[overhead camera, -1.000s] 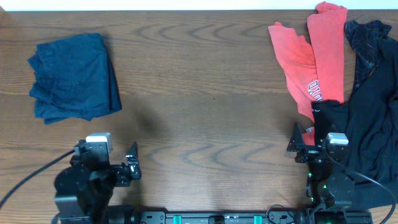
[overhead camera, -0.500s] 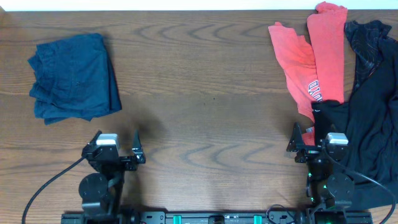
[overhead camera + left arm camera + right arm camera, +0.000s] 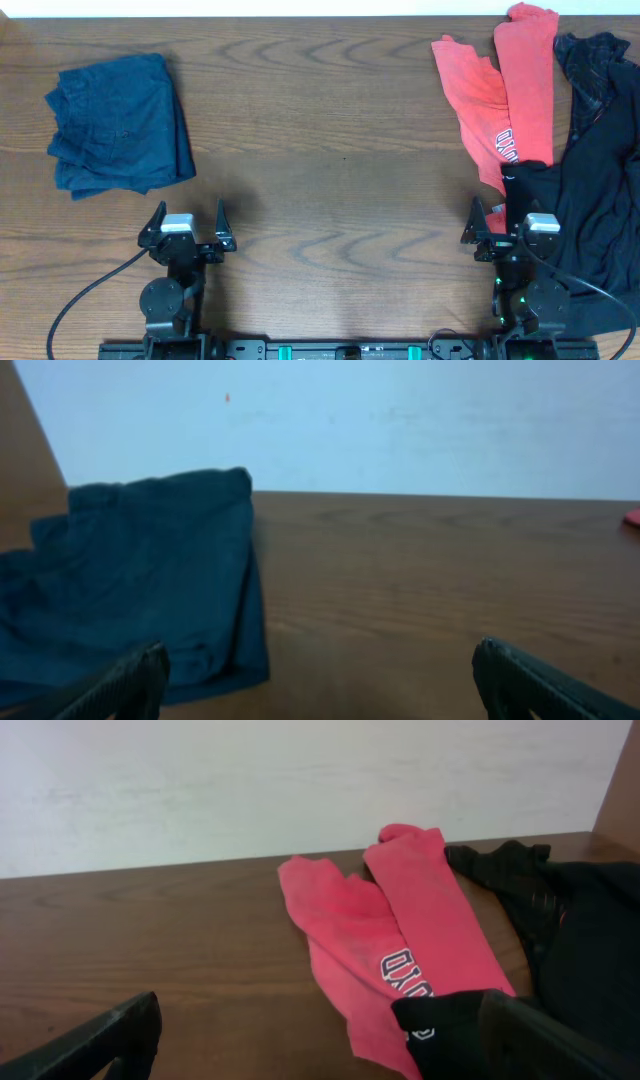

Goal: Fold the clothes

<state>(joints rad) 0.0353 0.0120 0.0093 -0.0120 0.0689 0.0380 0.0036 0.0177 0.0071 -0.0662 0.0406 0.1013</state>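
- Our left gripper (image 3: 190, 212) sits at the near edge of the table (image 3: 330, 140). Its jaws are spread wide and nothing is between them. In the left wrist view the two fingers (image 3: 112, 685) show only at the bottom corners, with navy cloth and bare wood beyond them.
- Ahead and to the left of that gripper we see the folded navy garment (image 3: 120, 125). It lies flat near the table's left edge, well apart from the fingers. Its right edge runs straight, while its left side shows bunched layers. In the left wrist view the navy cloth (image 3: 130, 575) reaches back almost to the far table edge.
- Our right gripper (image 3: 503, 216) also rests near the front edge, with its jaws wide apart and gripping nothing. From the right wrist camera, the fingers (image 3: 100, 1040) sit in the bottom corners.
- A fold of the black garment (image 3: 570, 920) lies just in front of the right gripper, near its right-hand finger. We cannot tell whether they touch. From overhead the black cloth (image 3: 595, 170) spreads along the table's right edge.
- The red garment (image 3: 500, 90) lies beyond, its two legs fanned out towards the far edge. Its lower end is tucked under the black cloth.
- Between the navy garment and the red one, we see a broad stretch of open wood.
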